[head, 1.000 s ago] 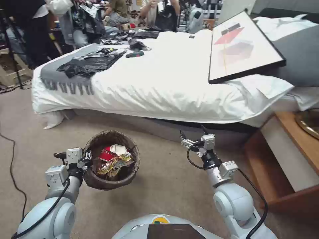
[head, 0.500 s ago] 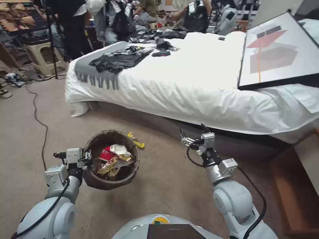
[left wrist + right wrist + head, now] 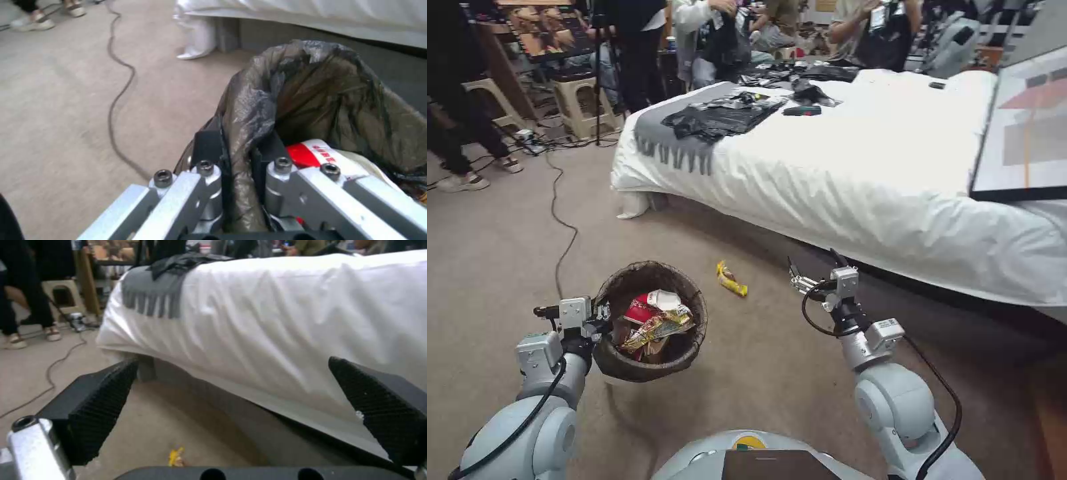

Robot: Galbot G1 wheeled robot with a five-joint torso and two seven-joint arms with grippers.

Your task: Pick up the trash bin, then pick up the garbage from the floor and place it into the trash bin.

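Yellow foil catches the eye first: a snack wrapper (image 3: 731, 279) lies flat on the carpet (image 3: 507, 227), its long axis running from about ten o'clock to four o'clock as my head camera sees it. It rests between my two hands, a little ahead of both, and near the foot-side edge of the bed (image 3: 854, 167). From my right hand (image 3: 812, 270) it lies at roughly nine o'clock and close by; my wrist camera on that arm picks it up low on the floor, just below and between the pads (image 3: 106, 400). That hand is released, jaws wide apart and empty, so I judge it the nearer and only free one for the pick.

From the trash bin (image 3: 650, 320) the wrapper sits at about one o'clock, just beyond the rim and apart from it. My left hand (image 3: 602, 313) is clenched on the bin's near rim at its nine o'clock side, fingers (image 3: 209, 150) pinching the dark bag liner, with the bin held off the floor. Inside are a red-and-white packet (image 3: 644, 308) and other crumpled wrappers.

Reaching it would take a drop toward the carpet and a turn of the wrist so the jaws close across the wrapper's narrow width. A black cable (image 3: 560, 220) trails over the carpet at eleven o'clock, well apart.
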